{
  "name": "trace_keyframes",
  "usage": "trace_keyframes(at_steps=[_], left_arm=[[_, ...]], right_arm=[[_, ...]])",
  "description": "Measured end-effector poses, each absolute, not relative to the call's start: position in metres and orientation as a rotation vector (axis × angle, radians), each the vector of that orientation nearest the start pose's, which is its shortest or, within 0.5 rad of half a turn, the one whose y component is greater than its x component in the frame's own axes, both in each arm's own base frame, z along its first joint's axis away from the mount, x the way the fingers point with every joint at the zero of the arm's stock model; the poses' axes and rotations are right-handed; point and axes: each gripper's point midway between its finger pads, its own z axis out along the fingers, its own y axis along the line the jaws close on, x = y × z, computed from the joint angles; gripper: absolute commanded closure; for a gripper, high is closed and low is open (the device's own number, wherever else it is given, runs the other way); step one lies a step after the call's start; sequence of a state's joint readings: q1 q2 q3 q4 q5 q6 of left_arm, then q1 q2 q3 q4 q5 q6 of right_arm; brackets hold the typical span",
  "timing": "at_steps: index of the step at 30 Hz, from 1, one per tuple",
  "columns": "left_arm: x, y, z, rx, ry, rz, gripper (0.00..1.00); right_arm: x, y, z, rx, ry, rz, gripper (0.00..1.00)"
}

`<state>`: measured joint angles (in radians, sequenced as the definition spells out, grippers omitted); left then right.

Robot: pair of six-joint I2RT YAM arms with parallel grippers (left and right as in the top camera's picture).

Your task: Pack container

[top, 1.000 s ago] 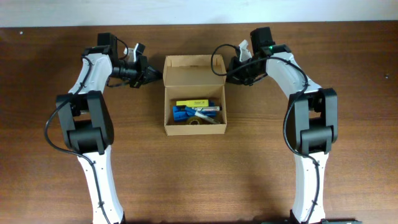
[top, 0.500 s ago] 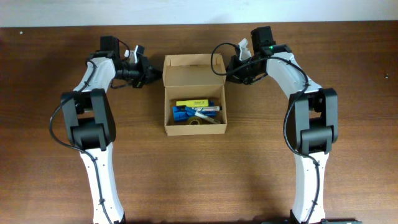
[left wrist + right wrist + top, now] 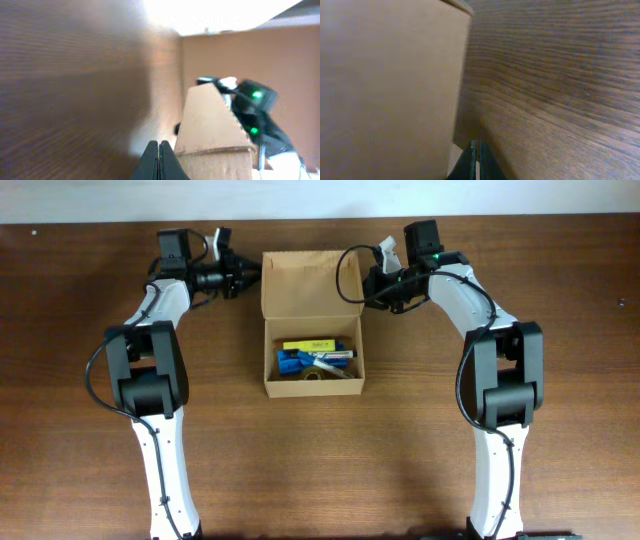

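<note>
While its flap (image 3: 310, 293) points rearward, container (image 3: 314, 387) sits crosswise.

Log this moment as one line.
container: open, items inside | flap lid: up | left gripper: shut, at lid's left edge | right gripper: shut, at lid's right edge

Overhead: we get even, soft light, crisp focus, only faint shadows on bench (image 3: 320, 470). Left wrist: we hit blown-out white glare up top, everything smeared. Right wrist: dimmer, container (image 3: 385, 85) wall blurred, wood grain sharper.
</note>
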<state>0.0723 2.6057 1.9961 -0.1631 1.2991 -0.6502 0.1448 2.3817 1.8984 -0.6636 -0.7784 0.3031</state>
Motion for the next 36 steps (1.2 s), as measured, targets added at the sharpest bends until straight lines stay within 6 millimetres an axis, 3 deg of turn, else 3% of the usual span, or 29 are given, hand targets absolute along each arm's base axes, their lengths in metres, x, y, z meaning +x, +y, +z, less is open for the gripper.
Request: trace_keyframes(at_steps=[9,15,21,27,36], left_arm=[[0.586,-0.129,0.112,0.007,2.111,-1.9,0.98],[0.583,-0.141,0.133,0.071,2.098,-1.953,0.98],[0.577,-0.159,0.136,0.113,2.108,-1.987,0.99],[0.573,-0.171,0.137,0.139,2.116,-2.007,0.99],[0.578,-0.157,0.136,0.102,2.109,-1.983,0.98]], right_arm=[[0.518,0.201,0.065,-0.096,2.625,1.215,0.96],[0.533,0.204,0.097,-0.147,2.559,1.204,0.96],[0.53,0.204,0.122,-0.191,2.564,1.199,0.96],[0.519,0.202,0.128,-0.226,2.6,1.194,0.96],[0.516,0.202,0.135,-0.261,2.599,1.186,0.96]])
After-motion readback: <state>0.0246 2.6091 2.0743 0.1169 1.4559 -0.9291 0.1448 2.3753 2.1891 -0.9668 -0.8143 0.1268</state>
